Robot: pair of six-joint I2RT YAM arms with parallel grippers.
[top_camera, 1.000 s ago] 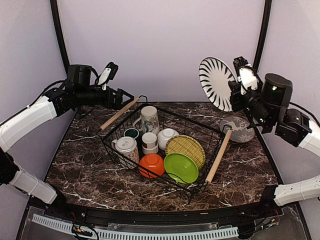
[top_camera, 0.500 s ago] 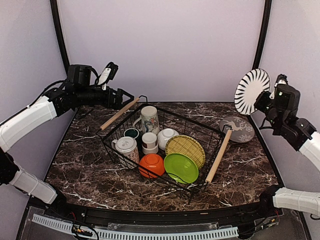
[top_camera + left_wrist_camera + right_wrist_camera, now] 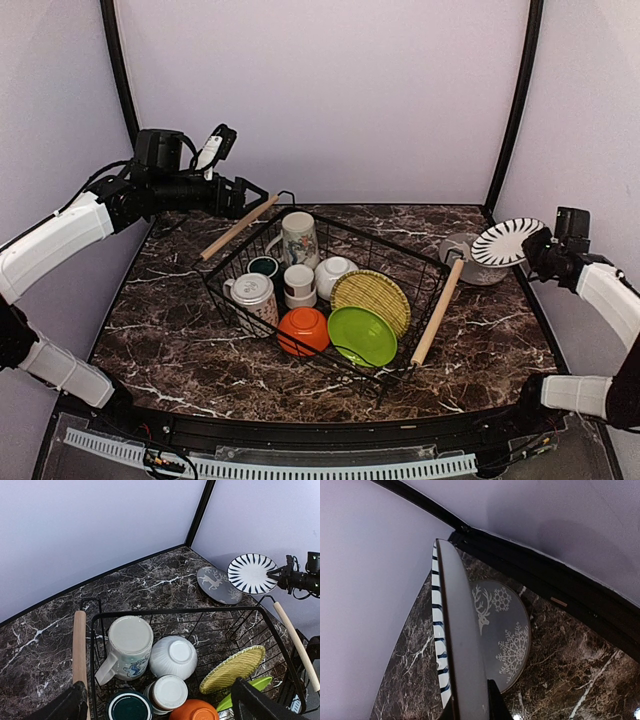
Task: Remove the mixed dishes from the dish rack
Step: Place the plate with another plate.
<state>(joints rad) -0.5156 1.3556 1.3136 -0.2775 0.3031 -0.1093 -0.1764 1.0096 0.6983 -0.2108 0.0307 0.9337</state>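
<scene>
Lilac walls and black corner posts around a dark, white-veined marble desk. At its centre, a black wire dish rack, set askew, long axis from far left to near right, a wooden handle at each end. Inside, mugs, an orange bowl, a woven yellow plate and a green plate. Right claw pinching the rim of a striped plate, nearly level, face up, beside a grey deer-patterned plate flat on the desk, far right. Left claw spread wide near the far-left handle.
</scene>
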